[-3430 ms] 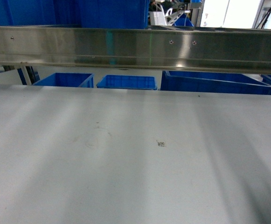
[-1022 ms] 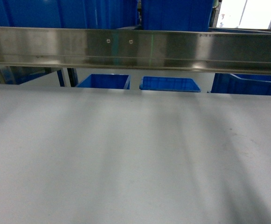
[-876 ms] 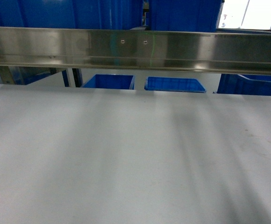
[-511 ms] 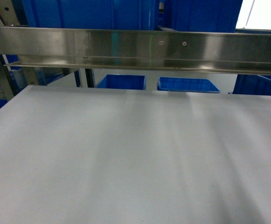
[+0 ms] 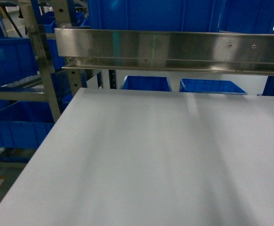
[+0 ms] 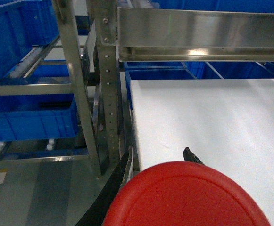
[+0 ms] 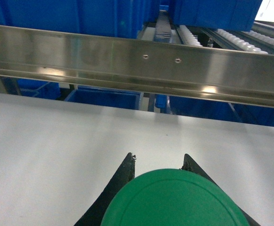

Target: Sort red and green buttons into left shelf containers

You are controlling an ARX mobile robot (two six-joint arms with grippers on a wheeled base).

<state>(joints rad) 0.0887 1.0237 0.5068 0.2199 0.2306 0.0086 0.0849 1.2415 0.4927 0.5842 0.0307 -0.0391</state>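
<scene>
The red button (image 6: 188, 197) fills the bottom of the left wrist view, its round cap close to the lens. My left gripper (image 6: 158, 151) is shut on it, with a black fingertip showing on each side. In the right wrist view the green button (image 7: 174, 200) sits the same way in my right gripper (image 7: 158, 157), held over the white table. The left shelf containers (image 5: 9, 61) are big blue bins on the rack left of the table; one blue bin (image 6: 30, 117) sits on a low shelf. Neither gripper appears in the head view.
A white table (image 5: 165, 155) ends at a left edge (image 5: 47, 146) beside the rack's steel upright (image 5: 42, 70). A steel rail (image 5: 174, 47) runs across above the table's far side. More blue bins (image 5: 146, 83) stand behind it. Grey floor lies at lower left.
The head view has swung to the left. The table's left edge and the rack with blue bins have come into view, and the rail and rear bins have slid right.
</scene>
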